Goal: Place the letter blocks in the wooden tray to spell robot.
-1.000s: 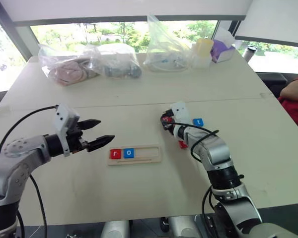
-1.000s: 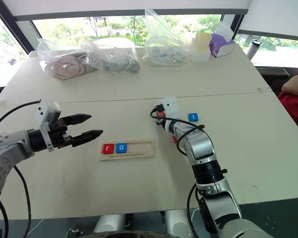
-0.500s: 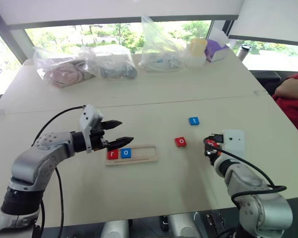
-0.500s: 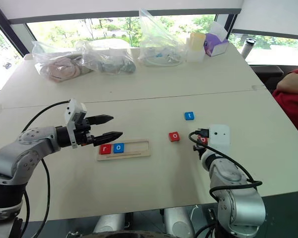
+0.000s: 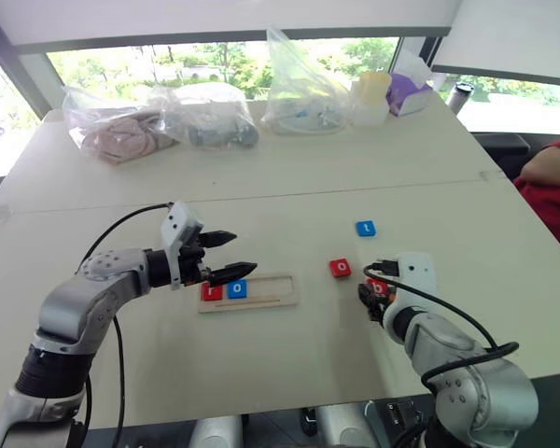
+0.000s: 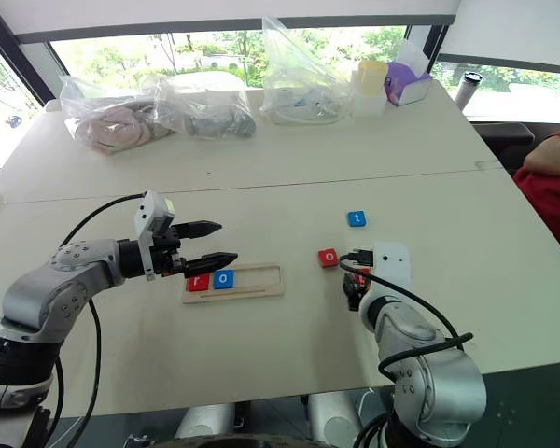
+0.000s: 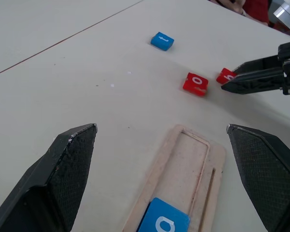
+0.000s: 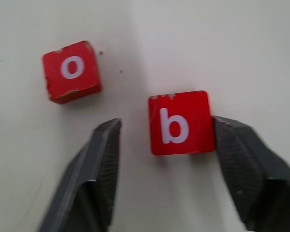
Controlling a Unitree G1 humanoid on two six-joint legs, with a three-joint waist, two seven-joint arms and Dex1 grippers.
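The wooden tray (image 5: 273, 288) lies mid-table with a red r block (image 5: 211, 291) and a blue o block (image 5: 236, 288) at its left end. My left gripper (image 5: 244, 253) hovers open just above that end. A red o block (image 5: 341, 268) and a blue t block (image 5: 365, 228) lie loose to the right of the tray. In the right wrist view the red b block (image 8: 180, 122) rests flat on the table between the spread fingers of my right gripper (image 8: 166, 126). One finger (image 8: 232, 145) touches its side and the other stands apart.
Several clear plastic bags (image 5: 303, 89) with contents, a yellow cup (image 5: 380, 91) and a purple box (image 5: 409, 93) line the far side of the table. A person's red sleeve (image 5: 555, 177) shows at the right edge.
My right gripper pulled back toward me with the red b block, then opened, leaving the block on the table. The left gripper shifted right, nearer the tray.
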